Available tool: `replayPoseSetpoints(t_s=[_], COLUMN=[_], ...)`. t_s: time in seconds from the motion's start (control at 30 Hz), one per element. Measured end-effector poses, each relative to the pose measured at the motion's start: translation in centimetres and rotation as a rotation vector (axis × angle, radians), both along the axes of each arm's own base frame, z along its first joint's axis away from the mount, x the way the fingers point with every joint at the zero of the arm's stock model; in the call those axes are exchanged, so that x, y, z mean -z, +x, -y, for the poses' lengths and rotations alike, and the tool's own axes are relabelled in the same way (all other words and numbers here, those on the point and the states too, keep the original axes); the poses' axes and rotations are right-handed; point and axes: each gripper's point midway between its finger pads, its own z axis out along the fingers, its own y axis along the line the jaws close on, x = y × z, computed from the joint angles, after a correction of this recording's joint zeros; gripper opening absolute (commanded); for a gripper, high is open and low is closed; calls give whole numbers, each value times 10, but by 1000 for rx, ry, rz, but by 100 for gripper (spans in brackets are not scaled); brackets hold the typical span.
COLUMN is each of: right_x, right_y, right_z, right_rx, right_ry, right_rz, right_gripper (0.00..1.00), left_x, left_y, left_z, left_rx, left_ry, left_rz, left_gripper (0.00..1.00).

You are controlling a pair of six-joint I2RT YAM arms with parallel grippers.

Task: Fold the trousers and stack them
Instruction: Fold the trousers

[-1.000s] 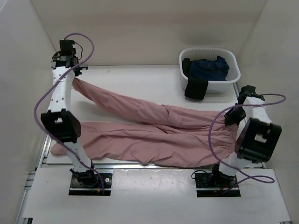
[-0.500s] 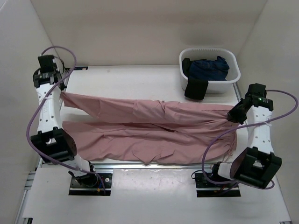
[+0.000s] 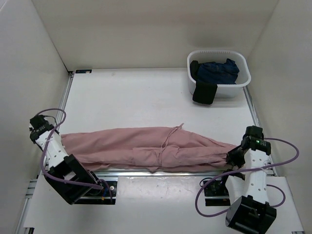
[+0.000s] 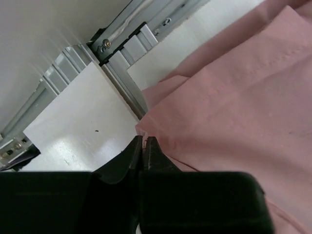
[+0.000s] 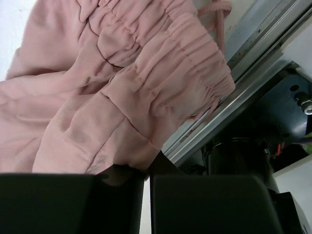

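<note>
We take this for a robotics lab, a closed test cell rather than a home. Plain white walls point(image 3: 146, 34) box in a white desk point(image 3: 146, 92) on three sides. Beneath the left tool point(image 4: 144, 141) and the right tool point(image 5: 146, 168) run bolted aluminium rails point(image 4: 127, 52). Behind the tools, two white arms point(image 3: 51, 148) stand on black plates point(image 3: 91, 187), trailing purple cables point(image 3: 196, 204). A white basket point(image 3: 243, 80) sits well ahead of the right tool.

No text, label, brand or number could be read in any view; no sign showed either. The white table top had a small dark speck.
</note>
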Motion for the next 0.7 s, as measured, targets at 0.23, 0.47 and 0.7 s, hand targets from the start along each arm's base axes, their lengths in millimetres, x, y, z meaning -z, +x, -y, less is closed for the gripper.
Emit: replayPoseSetpoints(t_s=[0.23,0.47,0.7], right_x=[-12,-36,-4], right_y=[12,23,8], right_z=[4,3,12], right_rx=[16,7,71], right_ry=[-15,-13,-53], right_rz=[48,106,34], right_gripper=[7,23,95], left_x=[-9,-22,9], left_y=[5,30,-3], left_z=[-21,-31,-16], left_rx=[-67,-41,-80], left_ry=[-9,-44,-37], left_rz=[75,130,89], left_gripper=[14,22,80])
